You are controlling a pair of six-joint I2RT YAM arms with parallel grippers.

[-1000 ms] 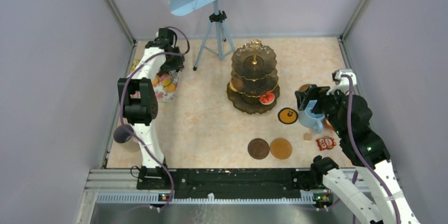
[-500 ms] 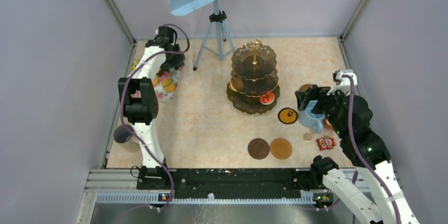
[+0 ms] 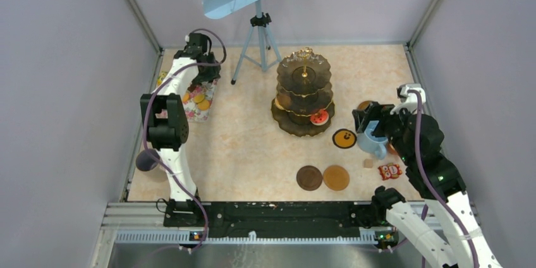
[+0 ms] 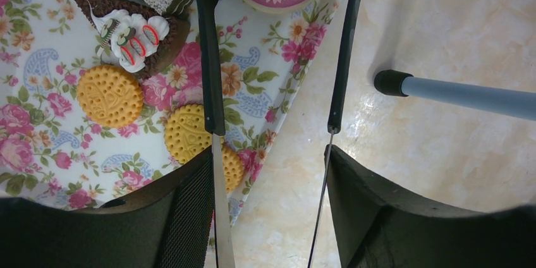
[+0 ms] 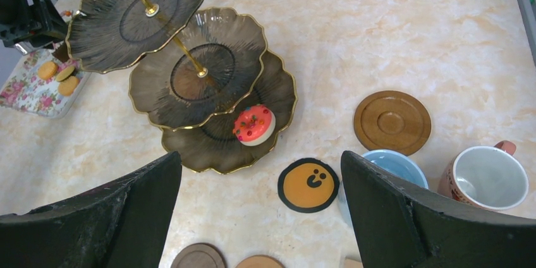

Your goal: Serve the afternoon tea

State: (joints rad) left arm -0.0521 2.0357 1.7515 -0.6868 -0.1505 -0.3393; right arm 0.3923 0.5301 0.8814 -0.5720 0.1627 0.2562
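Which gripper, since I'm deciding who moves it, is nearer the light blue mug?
Right. The right gripper hovers open high above the light blue mug. The left gripper is far away over the floral mat, gripping black tongs.

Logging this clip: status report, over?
Left jaws grip black tongs over floral mat edge. Right jaws open by light blue mug. Stand holds one red cake. Tripod foot beside tongs.

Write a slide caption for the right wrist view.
Open right gripper facing the three-tier stand, one red-topped cake on its bottom tier, light blue mug and coasters alongside.
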